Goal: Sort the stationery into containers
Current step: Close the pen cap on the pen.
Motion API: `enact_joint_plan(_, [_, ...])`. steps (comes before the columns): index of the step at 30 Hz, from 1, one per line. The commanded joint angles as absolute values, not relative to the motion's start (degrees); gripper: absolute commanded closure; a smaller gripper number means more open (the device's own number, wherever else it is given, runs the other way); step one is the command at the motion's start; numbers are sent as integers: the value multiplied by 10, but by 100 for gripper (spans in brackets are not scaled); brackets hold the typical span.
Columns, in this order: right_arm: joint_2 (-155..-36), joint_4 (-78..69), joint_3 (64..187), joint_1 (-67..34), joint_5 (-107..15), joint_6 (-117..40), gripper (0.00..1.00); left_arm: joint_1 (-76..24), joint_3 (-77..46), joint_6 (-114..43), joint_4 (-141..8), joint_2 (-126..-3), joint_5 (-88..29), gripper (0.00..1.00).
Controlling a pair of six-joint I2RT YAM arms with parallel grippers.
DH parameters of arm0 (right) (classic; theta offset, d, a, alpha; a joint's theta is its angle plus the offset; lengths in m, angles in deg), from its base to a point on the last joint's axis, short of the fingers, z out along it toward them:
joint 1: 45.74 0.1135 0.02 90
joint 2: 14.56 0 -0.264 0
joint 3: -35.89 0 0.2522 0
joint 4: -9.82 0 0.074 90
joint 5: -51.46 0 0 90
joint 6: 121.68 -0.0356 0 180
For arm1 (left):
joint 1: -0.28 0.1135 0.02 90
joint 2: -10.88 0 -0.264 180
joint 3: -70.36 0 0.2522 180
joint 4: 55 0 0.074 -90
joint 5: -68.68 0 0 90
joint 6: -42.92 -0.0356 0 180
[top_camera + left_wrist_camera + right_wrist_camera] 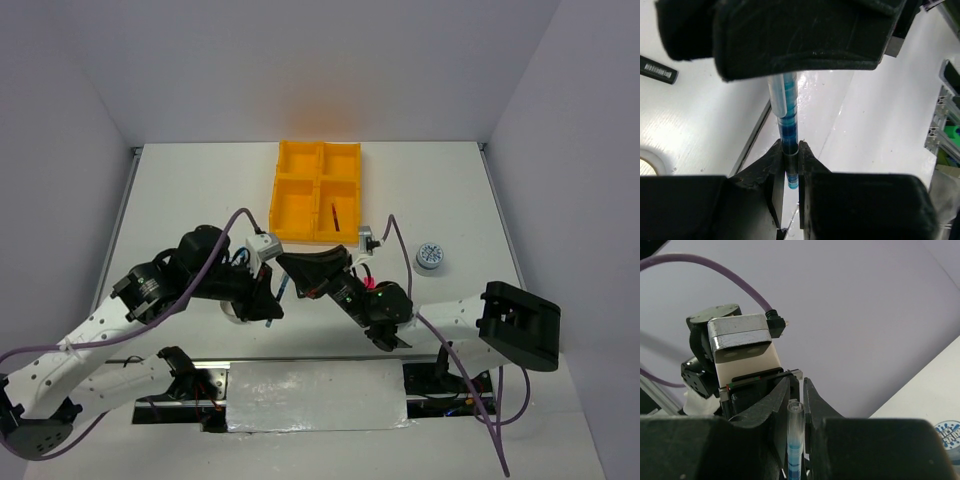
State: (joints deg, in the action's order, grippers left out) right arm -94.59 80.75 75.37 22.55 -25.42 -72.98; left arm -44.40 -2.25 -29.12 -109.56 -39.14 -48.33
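Note:
A thin teal pen (788, 120) with a clear cap (795, 412) hangs above the table between my two grippers. My left gripper (791, 150) is shut on its lower, blue end. My right gripper (796, 385) is shut round the capped end, and its black fingers (795, 35) fill the top of the left wrist view. From above, the two grippers (272, 300) (297, 272) meet in front of the yellow-orange tray (285, 190). A dark red pen (333, 213) lies in the tray's near right compartment. A blue-white roll (430, 256) sits on the table to the right.
A black highlighter (657, 70) lies on the white table at the left of the left wrist view, and the edge of a pale ring (646, 162) shows below it. Something pink (366, 268) peeks out behind the right arm. A metal rail (320, 372) runs along the near edge.

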Motion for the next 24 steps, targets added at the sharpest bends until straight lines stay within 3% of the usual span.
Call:
enact_joint_plan(1, [-1027,513,702,298,-370,-705,100,-397,-112,-293,-632,-351,-503,100])
enact_joint_plan(9, [-998,529,691,306,-362,-715,100,-354,-76,-251,-587,-353,-537,100])
enact_joint_plan(12, [-930,475,694,306,-355,-703,100,-354,-61,-264,-605,-355,-568,100])
enact_joint_plan(21, [-766,248,780,306,-312,-647,100,-366,146,-219,-501,-259,-575,100])
enact_joint_plan(23, [-755,223,794,305,-311,-639,97,-368,169,-214,-495,-252,-574,100])
enact_joint_plan(24, [-746,215,797,306,-311,-635,90,-370,175,-214,-493,-249,-575,100])
